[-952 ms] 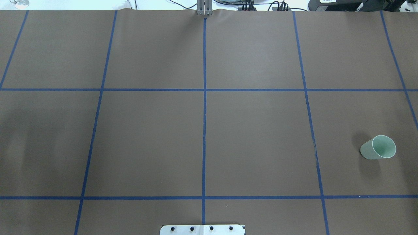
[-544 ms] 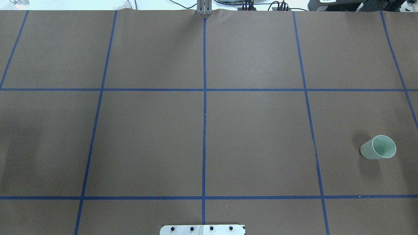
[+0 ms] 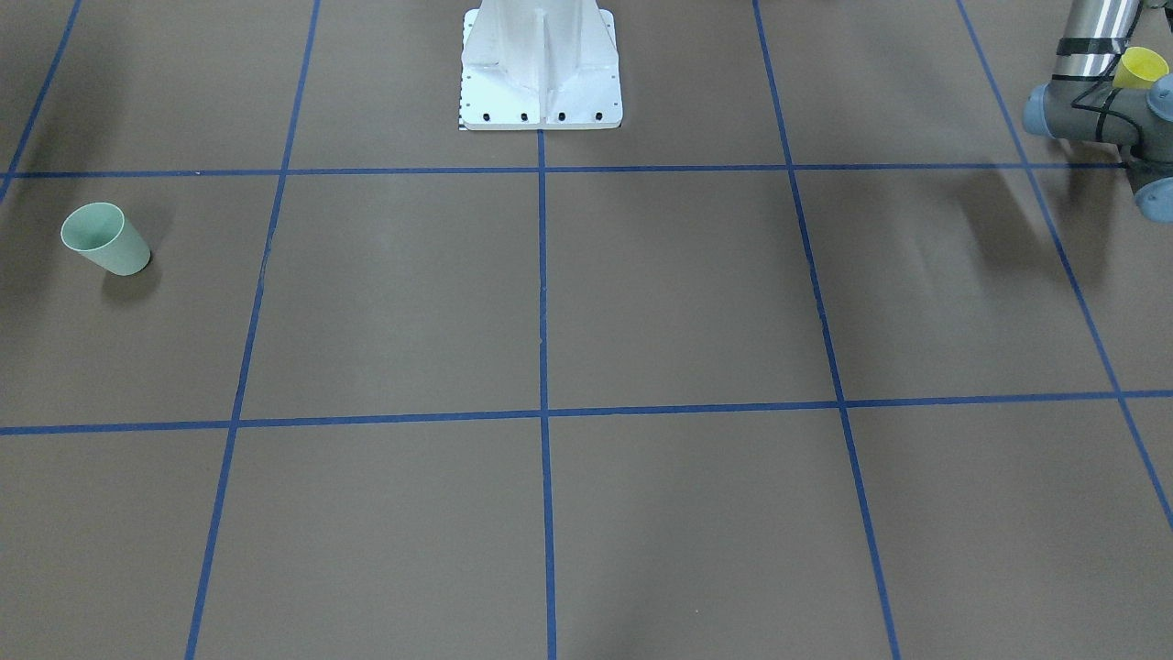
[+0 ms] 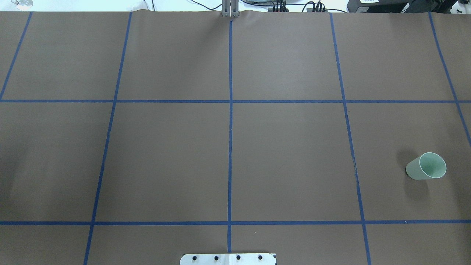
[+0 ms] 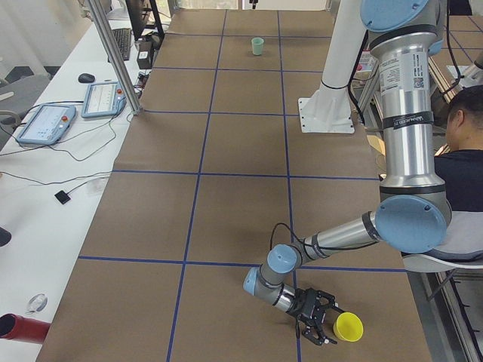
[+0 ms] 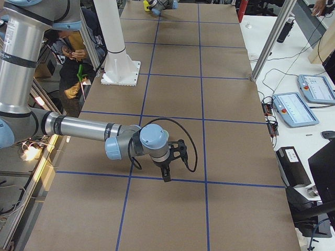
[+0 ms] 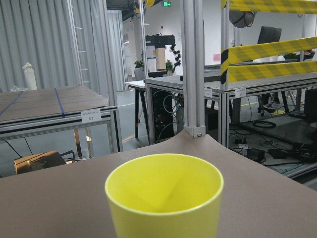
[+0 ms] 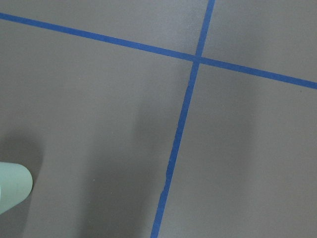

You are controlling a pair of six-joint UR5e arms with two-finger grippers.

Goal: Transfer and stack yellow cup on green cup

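The yellow cup (image 7: 164, 198) stands upright right in front of the left wrist camera, mouth up. It stands at the table's corner on the robot's left (image 5: 349, 326), and a little of it shows behind the left arm in the front-facing view (image 3: 1139, 67). My left gripper (image 5: 326, 326) is low beside it; it is open. The green cup (image 4: 426, 166) stands upright and alone on the robot's right (image 3: 104, 238). My right gripper (image 6: 166, 173) hangs above the table, and its wrist view catches the green cup's edge (image 8: 12, 191). This gripper is open too.
The brown table carries a blue tape grid (image 4: 230, 147). The robot's white base (image 3: 541, 73) stands at the table's robot side. A seated person (image 5: 462, 151) is near the left arm. Tablets (image 5: 45, 124) and a metal post (image 5: 113, 53) are on the operators' side.
Nothing on the table has moved in the overhead view. Only a faint shadow at its left side has faded.
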